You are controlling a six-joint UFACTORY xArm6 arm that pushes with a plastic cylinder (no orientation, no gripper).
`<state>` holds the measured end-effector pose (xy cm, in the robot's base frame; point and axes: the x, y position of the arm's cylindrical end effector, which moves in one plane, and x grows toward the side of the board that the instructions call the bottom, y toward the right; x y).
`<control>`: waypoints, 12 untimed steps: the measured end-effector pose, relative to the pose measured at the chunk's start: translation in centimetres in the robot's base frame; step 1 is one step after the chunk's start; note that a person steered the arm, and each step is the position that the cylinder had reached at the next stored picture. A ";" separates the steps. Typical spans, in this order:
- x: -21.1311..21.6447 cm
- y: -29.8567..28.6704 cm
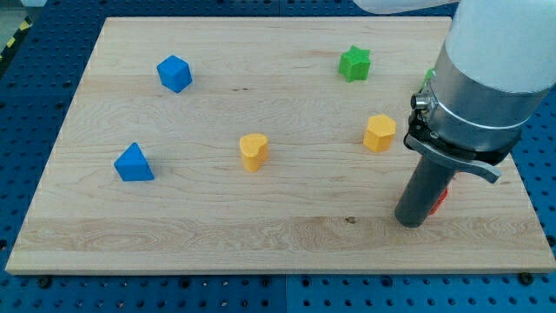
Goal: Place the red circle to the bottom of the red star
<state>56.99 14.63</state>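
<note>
My tip (412,223) rests on the wooden board (261,235) near the view's bottom right. A red block (441,199) shows only as a sliver just right of the rod, touching or almost touching it; its shape cannot be made out. Only a trace of a second red block is in view, just under the arm's clamp; the arm's wide body covers the board's right side. A yellow hexagon (379,132) lies up and left of the tip.
A green star (354,63) is at the top right. A sliver of another green block (428,78) peeks out beside the arm. A yellow heart (253,151) sits mid-board. A blue cube (174,73) and a blue triangle (134,163) are at the left.
</note>
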 end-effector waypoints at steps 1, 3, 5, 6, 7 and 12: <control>0.0 0.0; -0.5 5.9; -0.2 5.8; -0.2 2.7; -0.5 0.5; -2.5 3.1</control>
